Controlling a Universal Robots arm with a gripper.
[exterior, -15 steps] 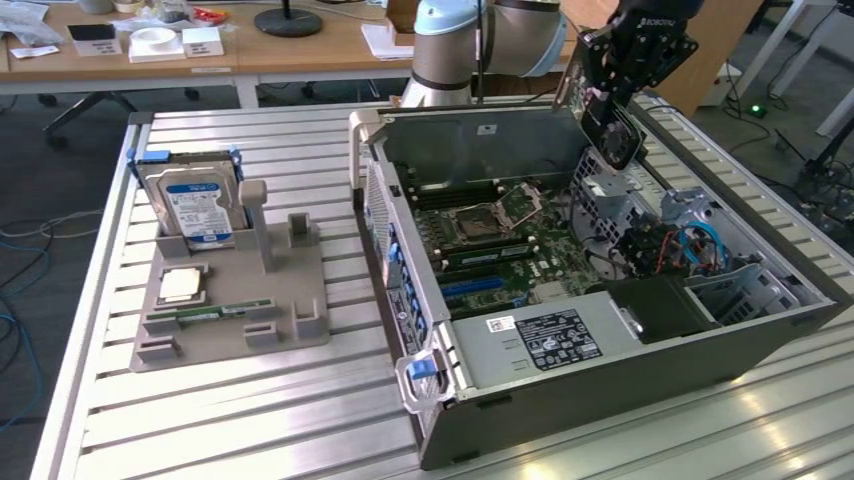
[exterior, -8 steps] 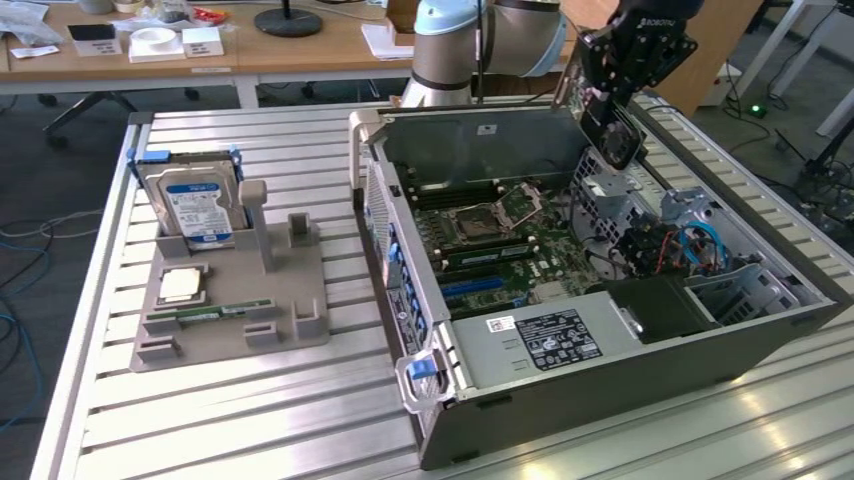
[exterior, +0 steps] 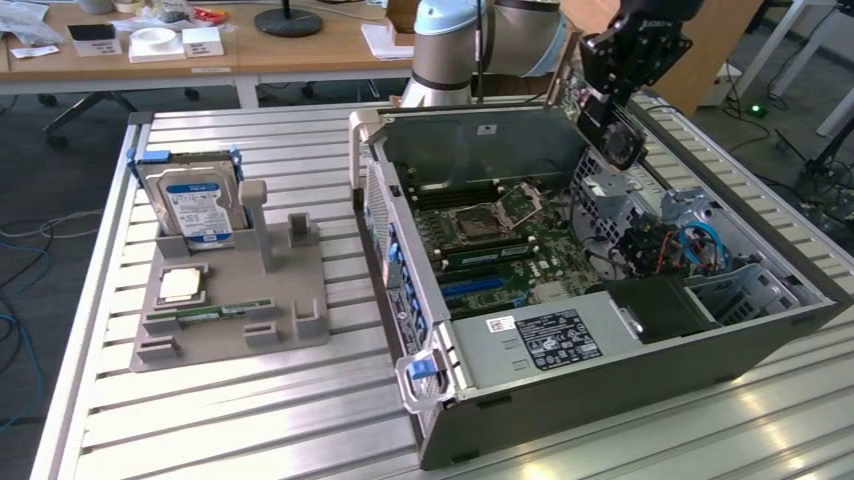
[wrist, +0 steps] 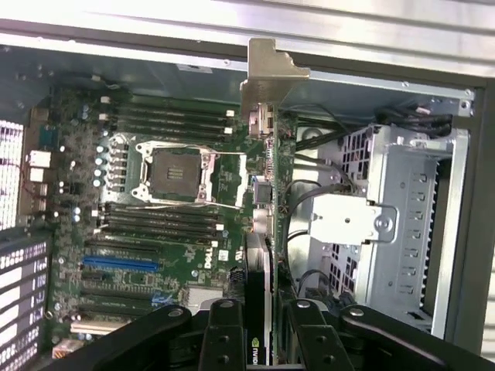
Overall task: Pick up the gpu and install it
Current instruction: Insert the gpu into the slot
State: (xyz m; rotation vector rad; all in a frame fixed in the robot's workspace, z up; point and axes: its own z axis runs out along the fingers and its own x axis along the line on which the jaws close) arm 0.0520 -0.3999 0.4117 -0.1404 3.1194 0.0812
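My gripper [exterior: 611, 105] has its fingers [wrist: 223, 332] pinching the gpu [exterior: 617, 140], which hangs tilted in the upper right of the exterior frame, above the open computer case [exterior: 601, 370] and clear of the motherboard [exterior: 494, 240]. In the wrist view the card runs edge-on between the fingers, its metal bracket [wrist: 267, 81] towards the case wall. My worry is the drive cage [wrist: 402, 216] and cables [exterior: 694, 245] just beside it: a skewed descent could snag them, miss the slot and scrape the board, or twist the card in my grip.
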